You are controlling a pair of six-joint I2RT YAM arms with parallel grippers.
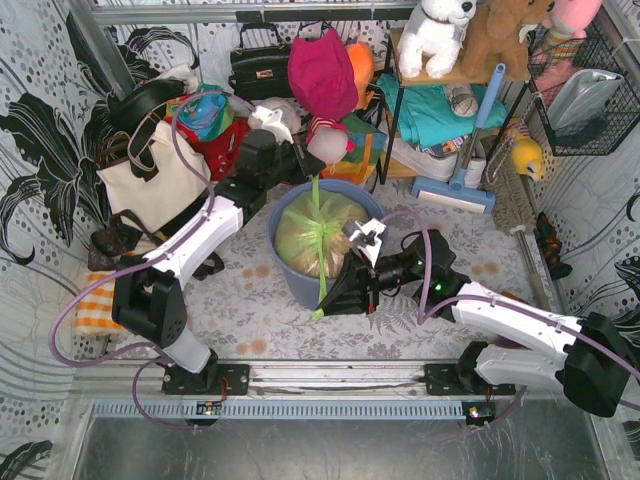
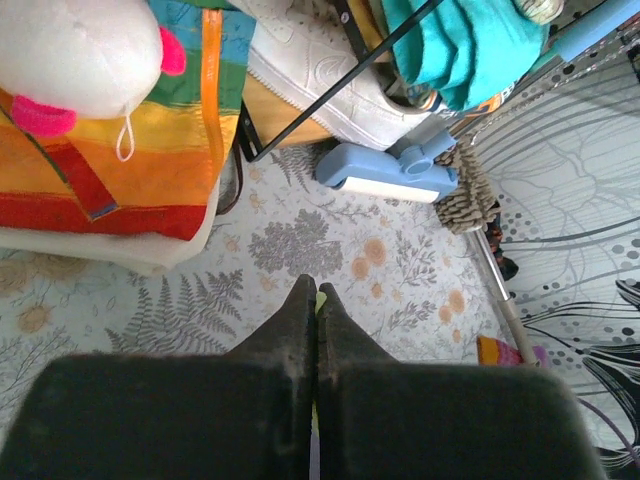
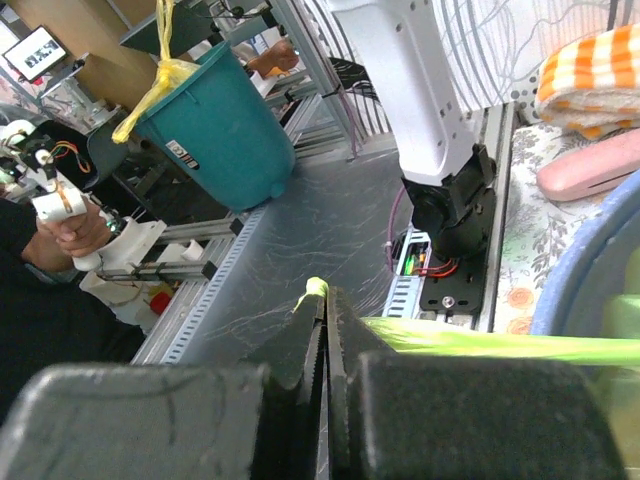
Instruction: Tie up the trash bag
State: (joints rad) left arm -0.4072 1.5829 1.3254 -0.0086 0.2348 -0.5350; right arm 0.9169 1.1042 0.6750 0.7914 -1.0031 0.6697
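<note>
The lime-green trash bag (image 1: 318,238), with brown scraps showing through, sits in the blue-grey round bin (image 1: 290,275) at the middle of the floor. Two twisted strands of its mouth cross over the top. One strand runs up to my left gripper (image 1: 309,174), which is shut on it; a sliver of green shows between the pressed fingers of the left gripper (image 2: 317,292). The other strand (image 3: 500,345) stretches down over the bin's near rim (image 3: 590,290) to my right gripper (image 1: 324,306). In the right wrist view the right gripper (image 3: 325,296) is shut on it, the green end poking past the tips.
A white tote bag (image 1: 150,180) stands left of the bin beside the left arm. A shelf with plush toys and a blue floor sweeper (image 1: 455,190) stand at the back right. An orange checked towel (image 1: 95,305) lies at the left. The metal rail (image 1: 330,378) runs along the near edge.
</note>
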